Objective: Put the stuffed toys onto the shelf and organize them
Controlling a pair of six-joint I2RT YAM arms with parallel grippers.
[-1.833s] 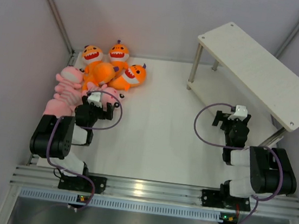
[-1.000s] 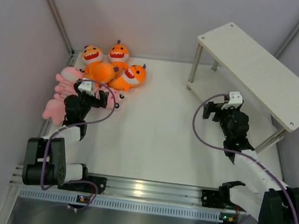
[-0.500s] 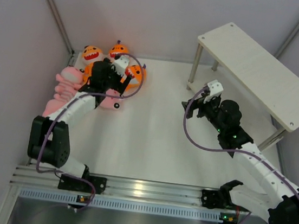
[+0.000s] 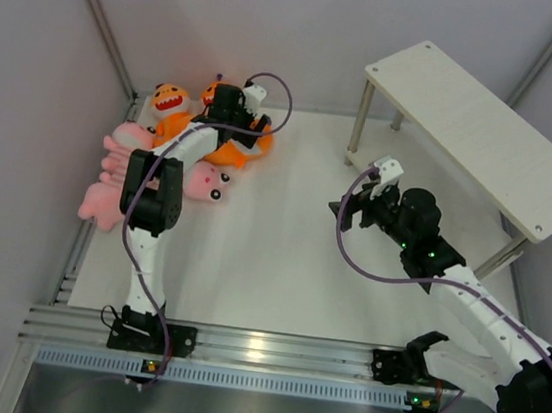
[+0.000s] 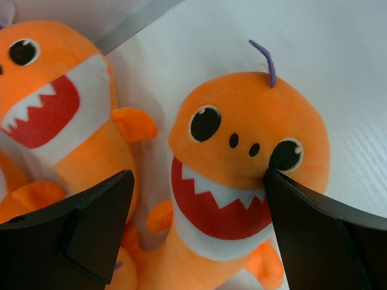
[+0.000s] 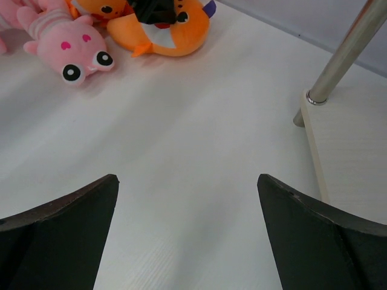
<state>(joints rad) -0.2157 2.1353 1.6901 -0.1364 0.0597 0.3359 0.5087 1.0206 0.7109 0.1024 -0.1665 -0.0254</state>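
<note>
Beneath the left gripper [image 5: 195,181], jaws spread, an orange shark plush [image 5: 248,130], face up, tuft end farthest.

no readable text, label, brand, number or sign anywhere, neither on the stuffed toys [image 4: 171,103] nor on the shelf [image 4: 487,132].

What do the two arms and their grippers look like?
The left arm and right arm have white links, black joints and a looping purple cable near the wrist. The left gripper and right gripper have broad black wedge-shaped fingers.
</note>
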